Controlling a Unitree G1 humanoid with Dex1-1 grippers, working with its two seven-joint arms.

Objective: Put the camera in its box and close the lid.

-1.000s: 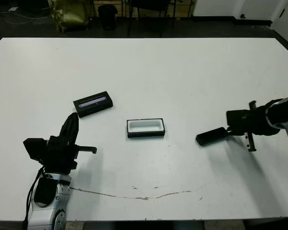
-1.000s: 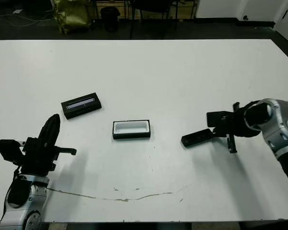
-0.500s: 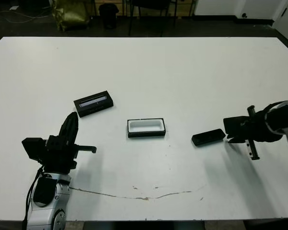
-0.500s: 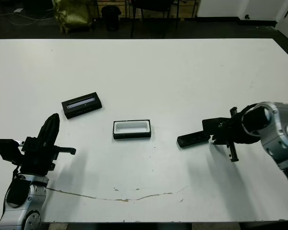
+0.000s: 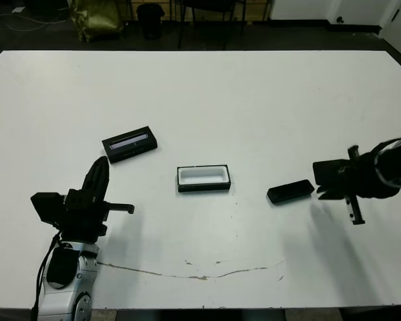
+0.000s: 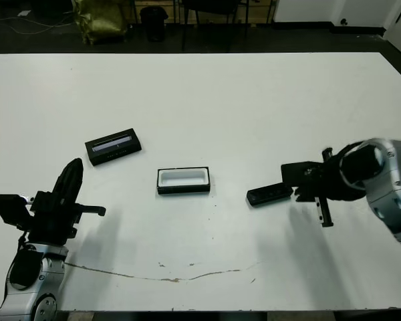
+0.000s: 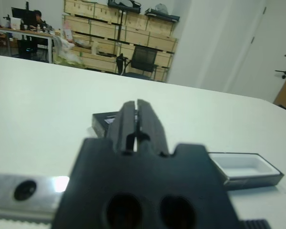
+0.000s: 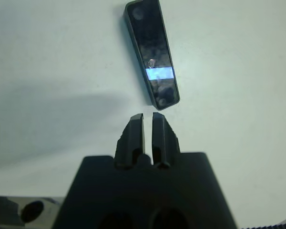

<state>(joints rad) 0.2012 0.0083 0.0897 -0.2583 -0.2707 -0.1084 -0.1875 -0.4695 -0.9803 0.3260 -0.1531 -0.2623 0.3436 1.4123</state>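
Note:
The camera (image 5: pixel 291 192), a slim black bar, lies flat on the white table right of the box (image 5: pixel 203 188), a shallow black tray with white lining, open side up. The striped black lid (image 5: pixel 129 144) lies apart, to the box's left and farther back. My right gripper (image 5: pixel 315 182) is shut and holds nothing. In the right wrist view its fingertips (image 8: pixel 137 119) stop just short of the camera (image 8: pixel 151 52), with a small gap between. My left gripper (image 5: pixel 101 164) is shut and empty near the table's front left, pointing toward the lid (image 7: pixel 101 123), with the box (image 7: pixel 253 181) off to one side.
A thin crack-like mark (image 5: pixel 200 275) runs along the table near its front edge. Beyond the far edge are a dark floor, chairs and a yellow bag (image 5: pixel 97 19). The left wrist view shows shelves of boxes and a distant seated person (image 7: pixel 37 16).
A second ago the camera sat against my right gripper's tips; it has shifted slightly toward the box and lies still. The right gripper has drawn back a little. The left arm is unmoved.

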